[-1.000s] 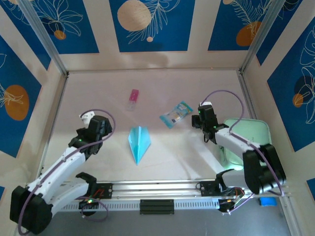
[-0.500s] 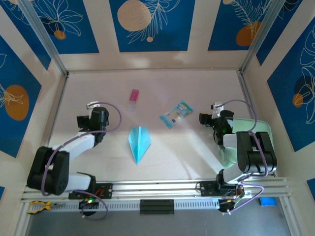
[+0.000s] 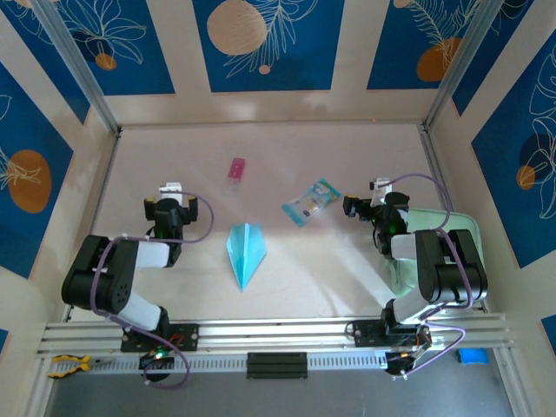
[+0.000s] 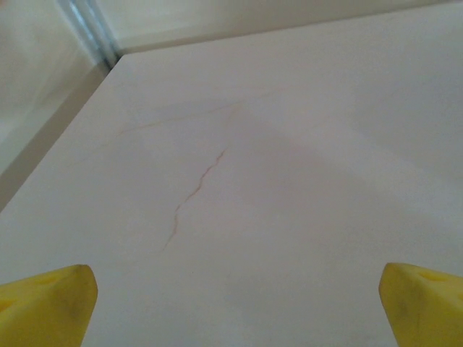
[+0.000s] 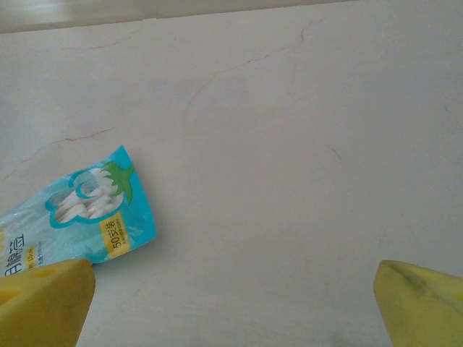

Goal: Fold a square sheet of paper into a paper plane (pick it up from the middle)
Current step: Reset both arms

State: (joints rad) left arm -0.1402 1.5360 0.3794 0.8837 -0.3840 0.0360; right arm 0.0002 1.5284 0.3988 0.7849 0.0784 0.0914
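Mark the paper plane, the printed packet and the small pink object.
paper plane [image 3: 246,252], top external view, on the centre crease, mid-body.
printed packet [image 3: 311,201], top external view, on the middle of its face.
small pink object [image 3: 235,169], top external view, on its middle.

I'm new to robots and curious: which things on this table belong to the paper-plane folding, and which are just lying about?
Part of the job: paper plane.
Just lying about: printed packet, small pink item, mint-green pad.

txt: "50" + CN chars | on: yellow tag [image 5: 114,236], teal packet [image 5: 87,210] | rest: illegible
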